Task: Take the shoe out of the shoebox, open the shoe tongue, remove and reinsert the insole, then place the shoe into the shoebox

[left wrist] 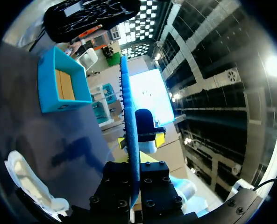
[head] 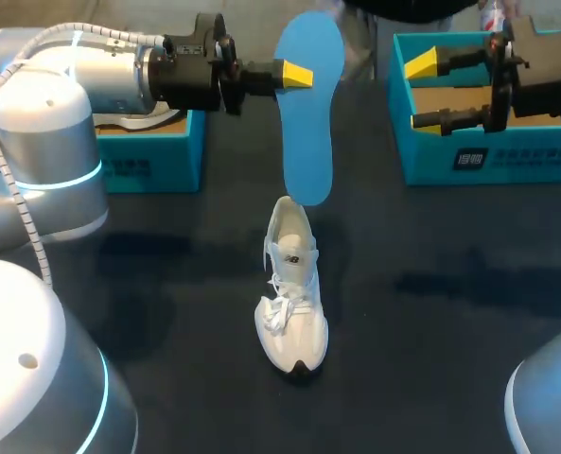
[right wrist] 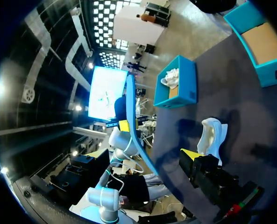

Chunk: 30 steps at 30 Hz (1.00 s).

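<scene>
My left gripper (head: 297,74) is shut on the edge of a blue insole (head: 308,104), which is held about level, high above the table. In the left wrist view the insole (left wrist: 129,116) runs edge-on between the yellow tips of the left gripper (left wrist: 139,140). The insole's near end hovers well clear of a white sneaker (head: 292,293), which stands on the dark table with its toe toward me. My right gripper (head: 420,93) is open and empty over the right teal shoebox (head: 488,161). From the right wrist the insole (right wrist: 138,135) and sneaker (right wrist: 212,135) both show.
A second teal shoebox (head: 152,156) at the back left holds white contents under my left arm. The right shoebox has a brown cardboard floor. Dark bare table (head: 431,312) surrounds the sneaker on both sides and toward the front.
</scene>
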Tool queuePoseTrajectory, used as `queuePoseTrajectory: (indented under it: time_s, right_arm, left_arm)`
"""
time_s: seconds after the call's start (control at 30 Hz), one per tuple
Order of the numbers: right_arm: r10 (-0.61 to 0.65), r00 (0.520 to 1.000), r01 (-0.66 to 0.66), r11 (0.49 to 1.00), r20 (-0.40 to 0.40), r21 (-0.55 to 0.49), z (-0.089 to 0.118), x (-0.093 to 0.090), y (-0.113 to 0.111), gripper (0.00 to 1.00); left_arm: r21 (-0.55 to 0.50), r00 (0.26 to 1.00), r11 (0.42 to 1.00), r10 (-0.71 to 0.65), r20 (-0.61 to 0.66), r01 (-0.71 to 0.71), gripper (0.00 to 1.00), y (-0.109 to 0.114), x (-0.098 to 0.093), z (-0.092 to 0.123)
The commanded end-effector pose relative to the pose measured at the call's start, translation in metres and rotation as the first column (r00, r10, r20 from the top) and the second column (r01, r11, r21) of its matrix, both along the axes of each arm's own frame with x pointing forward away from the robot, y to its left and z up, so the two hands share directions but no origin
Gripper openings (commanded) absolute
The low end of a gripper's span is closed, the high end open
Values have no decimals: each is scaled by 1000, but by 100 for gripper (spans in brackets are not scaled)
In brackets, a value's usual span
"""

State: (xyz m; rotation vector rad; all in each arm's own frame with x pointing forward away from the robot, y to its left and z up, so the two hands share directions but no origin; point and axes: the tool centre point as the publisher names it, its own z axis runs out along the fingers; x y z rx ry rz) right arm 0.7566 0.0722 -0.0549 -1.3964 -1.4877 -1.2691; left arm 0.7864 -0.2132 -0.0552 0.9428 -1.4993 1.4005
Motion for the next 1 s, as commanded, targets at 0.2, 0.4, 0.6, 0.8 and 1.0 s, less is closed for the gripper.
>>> queuePoseTrajectory:
  time_s: [0.2,0.4,0.6,0.8,1.0]
  right_arm:
    - [-2,1000,2,1000,0,-1,0,0,1,100]
    - [-2,1000,2,1000,0,-1,0,0,1,100]
    - [-2,1000,2,1000,0,-1,0,0,1,100]
    - [-2,1000,2,1000,0,-1,0,0,1,100]
    - [-2,1000,2,1000,0,-1,0,0,1,100]
  left_arm:
    - [-33,681,998,56,730,-46,0,0,5,5]
    - [-92,455,996,83,887,-3,0,2,8,9]
    - [-119,383,993,108,917,3,0,2,12,11]
    - [-119,383,993,108,917,3,0,2,12,11]
    - [-119,383,993,108,917,3,0,2,12,11]
